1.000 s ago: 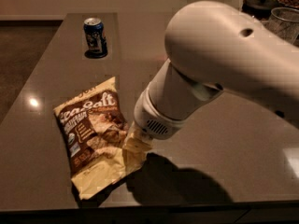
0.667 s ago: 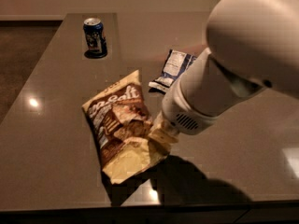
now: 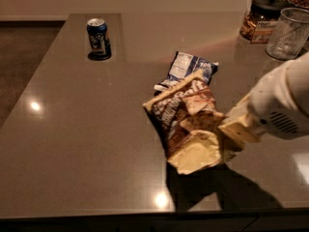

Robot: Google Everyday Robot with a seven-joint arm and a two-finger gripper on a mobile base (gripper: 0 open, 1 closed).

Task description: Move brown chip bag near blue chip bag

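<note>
The brown chip bag (image 3: 186, 122) is crinkled and tilted, its top edge touching or overlapping the lower edge of the blue chip bag (image 3: 187, 67), which lies flat on the dark table (image 3: 72, 144). My gripper (image 3: 228, 131) comes in from the right on the white arm (image 3: 285, 103) and is shut on the right lower edge of the brown bag. The bag's cream lower part hangs below the gripper and casts a shadow on the table.
A blue soda can (image 3: 98, 37) stands at the far left of the table. A dark-lidded jar (image 3: 259, 17) and a clear plastic cup (image 3: 287, 33) stand at the far right corner. The table's front edge runs along the bottom.
The gripper has carried the brown chip bag to the right and farther back, up against the blue chip bag. The arm has swung right and uncovered the blue bag.
</note>
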